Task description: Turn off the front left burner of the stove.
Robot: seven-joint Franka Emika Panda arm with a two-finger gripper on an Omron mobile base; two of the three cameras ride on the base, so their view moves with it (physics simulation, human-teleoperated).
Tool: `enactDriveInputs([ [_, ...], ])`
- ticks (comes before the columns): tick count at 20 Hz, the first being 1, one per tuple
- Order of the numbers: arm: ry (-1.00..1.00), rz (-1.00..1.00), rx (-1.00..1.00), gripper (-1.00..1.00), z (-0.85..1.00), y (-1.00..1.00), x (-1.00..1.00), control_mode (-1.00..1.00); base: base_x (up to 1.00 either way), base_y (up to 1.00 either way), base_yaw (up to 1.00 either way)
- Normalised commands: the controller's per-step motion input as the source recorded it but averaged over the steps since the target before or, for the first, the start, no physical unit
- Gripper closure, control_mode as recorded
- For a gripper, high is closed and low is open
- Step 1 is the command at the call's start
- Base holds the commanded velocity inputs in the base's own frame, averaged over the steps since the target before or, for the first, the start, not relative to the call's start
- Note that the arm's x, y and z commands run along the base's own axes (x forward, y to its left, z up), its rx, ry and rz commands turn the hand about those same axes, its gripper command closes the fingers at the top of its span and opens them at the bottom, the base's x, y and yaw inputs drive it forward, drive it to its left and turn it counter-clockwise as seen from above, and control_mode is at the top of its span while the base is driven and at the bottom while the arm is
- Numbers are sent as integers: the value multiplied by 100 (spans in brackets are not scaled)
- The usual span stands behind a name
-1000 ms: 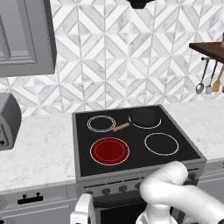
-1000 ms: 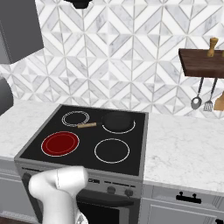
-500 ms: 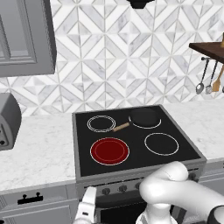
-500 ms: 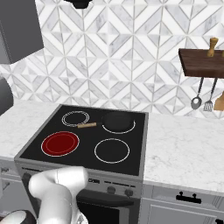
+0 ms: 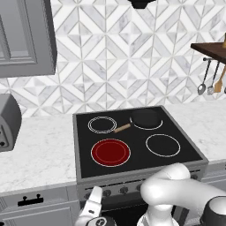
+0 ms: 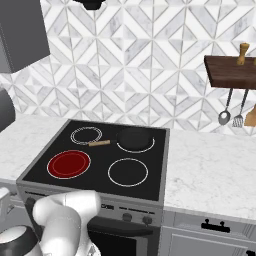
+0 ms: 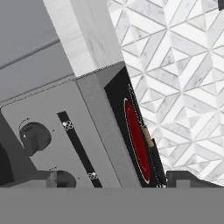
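Fingers (image 5: 95, 207) of mine hang low before the grey-framed black glass stove (image 5: 176, 164); apart or together, I cannot tell. Its large double-ringed front left burner (image 5: 111, 152) glows red up beyond them, and the dark round knob (image 7: 34, 137) sits just ahead.

Your robot arm (image 5: 176, 190) is white, smooth and shiny, with fat round parts like bent tubes. In the left base view you see a dark grey ring (image 5: 216, 212) at a joint, near the bottom right corner. In the right base view the arm looks like a big white elbow, with a dark ring (image 6: 15, 240) under it. The hand (image 5: 92, 209) is white with a black round part at its end.
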Motion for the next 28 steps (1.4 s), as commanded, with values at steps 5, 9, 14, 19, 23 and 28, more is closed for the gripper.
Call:
enactDriveInputs([
  [5, -4, 0, 10, -100, -27, 0, -1, -100, 0, 0, 0],
  [9, -9, 0, 6, -100, -24, 0, 0, -100, 0, 0, 0],
  [14, -13, 0, 8, -100, -32, 0, 0, -100, 0, 0, 0],
  [19, -14, 5, 19, -100, -20, -4, 1, -100, 0, 0, 0],
  [23, -4, 13, 22, -100, -7, 0, 7, -100, 0, 0, 0],
  [28, 0, 15, 10, -100, -1, -9, 13, -100, 0, 0, 0],
])
